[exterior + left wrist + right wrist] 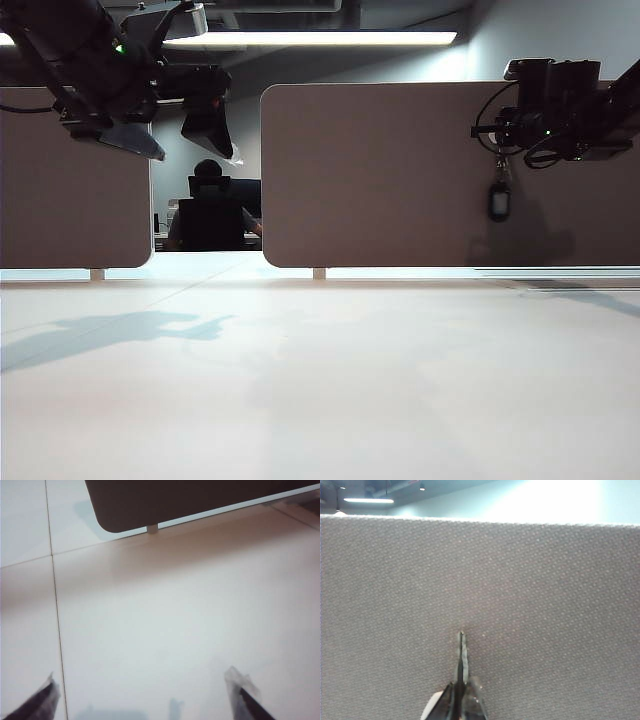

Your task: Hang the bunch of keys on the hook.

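The left gripper (145, 695) hangs high over the table's near left part with its jaws spread wide and nothing between them; its fingertips (242, 687) frame bare pale tabletop (165, 630). The right gripper (462, 645) is raised at the far right, pinched tight, its tips pressed close against the fabric face of the brown partition panel (380, 175). The bunch of keys (498, 195) dangles just below that gripper, black fob lowest, in front of the panel near its right end; whether the jaws or a hook carry it cannot be told. The table is smooth, whitish, crossed by a thin seam (56, 610), and bare from near edge to panels. A second panel (70, 180) stands far left; through the gap between them sits a seated person (210, 210) under a ceiling light strip (320, 38). No writing is legible.
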Controlling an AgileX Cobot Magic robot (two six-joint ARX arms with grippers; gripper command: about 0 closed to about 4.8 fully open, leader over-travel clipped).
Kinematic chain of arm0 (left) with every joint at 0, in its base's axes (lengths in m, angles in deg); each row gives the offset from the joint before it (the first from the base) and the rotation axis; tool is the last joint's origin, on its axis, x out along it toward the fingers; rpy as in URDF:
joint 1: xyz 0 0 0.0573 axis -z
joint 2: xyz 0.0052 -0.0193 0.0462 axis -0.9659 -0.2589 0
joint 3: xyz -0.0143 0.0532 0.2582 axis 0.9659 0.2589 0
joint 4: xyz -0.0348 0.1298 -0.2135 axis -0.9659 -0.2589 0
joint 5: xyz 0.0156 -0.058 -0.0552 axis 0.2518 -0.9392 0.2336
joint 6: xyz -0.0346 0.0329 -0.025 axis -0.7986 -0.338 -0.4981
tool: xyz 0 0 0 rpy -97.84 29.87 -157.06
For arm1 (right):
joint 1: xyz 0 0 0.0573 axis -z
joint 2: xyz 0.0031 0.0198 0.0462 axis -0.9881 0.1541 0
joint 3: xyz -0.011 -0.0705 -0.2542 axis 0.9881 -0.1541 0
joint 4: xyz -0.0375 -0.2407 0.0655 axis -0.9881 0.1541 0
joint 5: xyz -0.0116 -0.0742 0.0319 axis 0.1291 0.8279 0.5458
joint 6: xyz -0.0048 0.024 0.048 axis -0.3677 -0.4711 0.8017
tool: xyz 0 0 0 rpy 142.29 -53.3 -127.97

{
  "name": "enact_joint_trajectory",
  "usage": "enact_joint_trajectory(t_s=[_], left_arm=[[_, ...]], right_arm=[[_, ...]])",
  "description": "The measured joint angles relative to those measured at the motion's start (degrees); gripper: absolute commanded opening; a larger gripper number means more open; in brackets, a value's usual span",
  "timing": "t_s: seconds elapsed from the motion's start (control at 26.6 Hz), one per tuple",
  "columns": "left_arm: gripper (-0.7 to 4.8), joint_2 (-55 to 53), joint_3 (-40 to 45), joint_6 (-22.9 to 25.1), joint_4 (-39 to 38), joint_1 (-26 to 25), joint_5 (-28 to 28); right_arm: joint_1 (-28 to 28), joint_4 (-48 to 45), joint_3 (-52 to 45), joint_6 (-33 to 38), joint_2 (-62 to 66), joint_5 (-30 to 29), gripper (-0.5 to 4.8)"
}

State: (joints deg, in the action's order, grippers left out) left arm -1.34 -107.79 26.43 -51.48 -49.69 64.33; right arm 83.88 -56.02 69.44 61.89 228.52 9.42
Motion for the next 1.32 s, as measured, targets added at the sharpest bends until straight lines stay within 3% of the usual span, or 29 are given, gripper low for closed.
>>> enact_joint_trajectory(t_s=[0.45, 0.53, 0.6, 0.68, 0.94, 1.2, 1.32], left_arm=[[4.67, 0.0, 0.0, 0.0, -1.3, 0.0, 0.0], [4.67, 0.0, 0.0, 0.0, -1.3, 0.0, 0.0], [4.67, 0.0, 0.0, 0.0, -1.4, 0.0, 0.0], [4.67, 0.0, 0.0, 0.0, -1.4, 0.0, 0.0], [4.67, 0.0, 0.0, 0.0, -1.6, 0.0, 0.0], [4.67, 0.1, 0.0, 0.0, -1.8, 0.0, 0.0], [4.66, 1.4, 0.0, 0.0, -2.4, 0.0, 0.0]], right_arm=[[0.2, 1.9, 0.3, 0.0, -0.2, -0.1, 0.00], [0.2, 2.8, 0.4, 0.0, -0.4, -0.1, 0.34], [0.2, 2.9, 0.4, 0.0, -0.4, -0.2, 1.19], [0.2, 3.1, 0.4, 0.0, -0.4, 0.2, 1.54], [-0.1, 3.8, 0.3, 0.2, -0.6, -0.7, 1.54], [0.3, 2.6, 0.4, 0.5, -8.3, -1.6, 2.11], [0.7, 9.8, 0.4, 0.5, -12.6, -1.6, 1.94]])
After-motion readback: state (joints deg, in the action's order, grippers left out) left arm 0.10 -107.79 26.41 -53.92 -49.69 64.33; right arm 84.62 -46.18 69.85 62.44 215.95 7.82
